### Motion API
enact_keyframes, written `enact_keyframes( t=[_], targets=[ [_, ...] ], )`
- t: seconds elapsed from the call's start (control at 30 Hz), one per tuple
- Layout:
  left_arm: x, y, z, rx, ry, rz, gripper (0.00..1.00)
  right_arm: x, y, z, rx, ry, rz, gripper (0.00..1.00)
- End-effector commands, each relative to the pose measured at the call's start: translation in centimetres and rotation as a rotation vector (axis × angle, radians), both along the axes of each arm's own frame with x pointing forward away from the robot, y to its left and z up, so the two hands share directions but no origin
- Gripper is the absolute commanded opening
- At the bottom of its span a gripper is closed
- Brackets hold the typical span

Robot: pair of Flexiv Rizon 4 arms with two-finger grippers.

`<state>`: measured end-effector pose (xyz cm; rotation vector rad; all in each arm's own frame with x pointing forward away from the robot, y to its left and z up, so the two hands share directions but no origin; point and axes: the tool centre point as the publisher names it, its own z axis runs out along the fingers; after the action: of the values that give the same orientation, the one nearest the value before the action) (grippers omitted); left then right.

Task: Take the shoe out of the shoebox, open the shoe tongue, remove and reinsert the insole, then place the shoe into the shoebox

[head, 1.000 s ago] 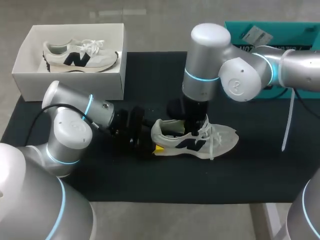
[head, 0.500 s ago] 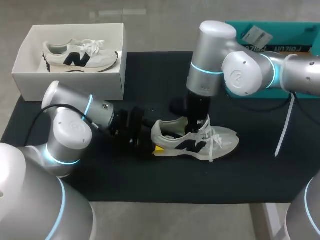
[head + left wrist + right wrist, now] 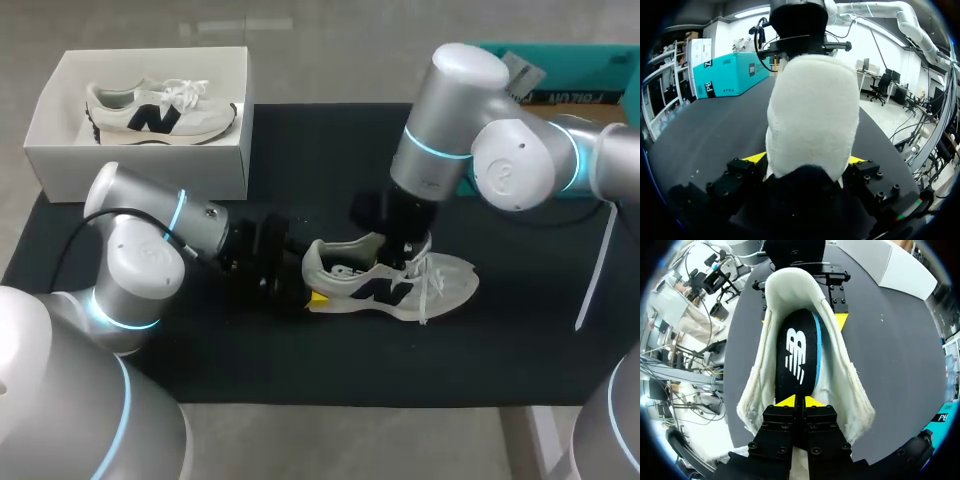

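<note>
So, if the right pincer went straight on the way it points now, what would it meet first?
The right pincer meets the black insole first: it pinches its near end, so going on would push it deeper into the white shoe. Past that probably the heel wall; depth is unclear.

Black mat (image 3: 300, 160) covers my table (image 3: 350, 440). On it, far left, sits the white shoebox (image 3: 130, 170). The pale shoe (image 3: 445, 280) is mid-mat, and a teal box (image 3: 580, 62) is at the far right corner.
</note>
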<state>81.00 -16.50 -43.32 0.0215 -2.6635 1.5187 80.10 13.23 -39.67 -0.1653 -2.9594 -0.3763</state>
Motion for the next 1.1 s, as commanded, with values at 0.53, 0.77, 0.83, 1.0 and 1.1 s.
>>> enact_keyframes(
  t=[0.53,0.77,0.83,1.0,1.1],
  targets=[
    [0.3,0.0,-0.3,0.002,0.0,0.002,0.0,-0.6,-1.1,4.8,0.124,-0.206,-0.028,0.0],
    [0.3,0.0,-0.3,0.002,0.0,0.002,0.0,-0.4,-1.0,5.3,0.17,-0.231,-0.023,0.0],
    [0.3,0.0,-0.3,0.002,0.0,0.002,0.0,-0.2,-0.8,5.6,0.203,-0.253,-0.02,0.0],
    [0.3,0.0,-0.3,0.002,0.0,0.002,0.0,1.0,0.1,5.9,0.268,-0.28,0.009,0.0],
    [0.3,0.0,-0.3,0.002,0.0,0.002,0.0,1.9,0.9,5.6,0.285,-0.278,0.032,0.0]
  ],
)
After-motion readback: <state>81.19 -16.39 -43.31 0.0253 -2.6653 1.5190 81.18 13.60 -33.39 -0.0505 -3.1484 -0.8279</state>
